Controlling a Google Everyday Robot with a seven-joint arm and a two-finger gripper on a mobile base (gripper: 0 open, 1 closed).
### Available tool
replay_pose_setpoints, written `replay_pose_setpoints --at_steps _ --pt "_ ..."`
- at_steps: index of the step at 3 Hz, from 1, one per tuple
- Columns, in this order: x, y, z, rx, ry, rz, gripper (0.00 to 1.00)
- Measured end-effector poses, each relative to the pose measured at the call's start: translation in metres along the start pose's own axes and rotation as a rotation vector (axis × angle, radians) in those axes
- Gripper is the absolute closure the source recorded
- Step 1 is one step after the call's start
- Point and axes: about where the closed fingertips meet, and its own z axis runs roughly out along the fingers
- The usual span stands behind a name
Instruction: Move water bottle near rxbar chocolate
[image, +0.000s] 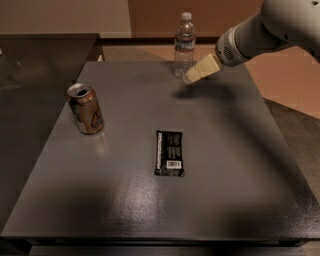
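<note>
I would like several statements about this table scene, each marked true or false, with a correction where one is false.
1. The water bottle stands upright near the far edge of the table. True.
2. The rxbar chocolate lies right beside the water bottle. False: it lies flat near the middle of the table, well apart from the bottle.
3. The gripper is close to the lower part of the water bottle. True.
4. The drink can lies on its side. False: it stands upright, with its opened top showing.
5. The gripper holds the water bottle up in the air. False: the bottle stands on the table.
</note>
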Motion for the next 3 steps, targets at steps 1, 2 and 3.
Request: replay_pose_setpoints --at_steps 1,2,3 --pt "-0.017 -0.021 0.036 -0.018 -0.086 0.026 0.0" --pt "-0.029 -0.035 0.061 -0.013 -0.158 0.039 0.0" --pt "-0.041 -0.052 0.079 0.014 -0.225 0.065 0.0"
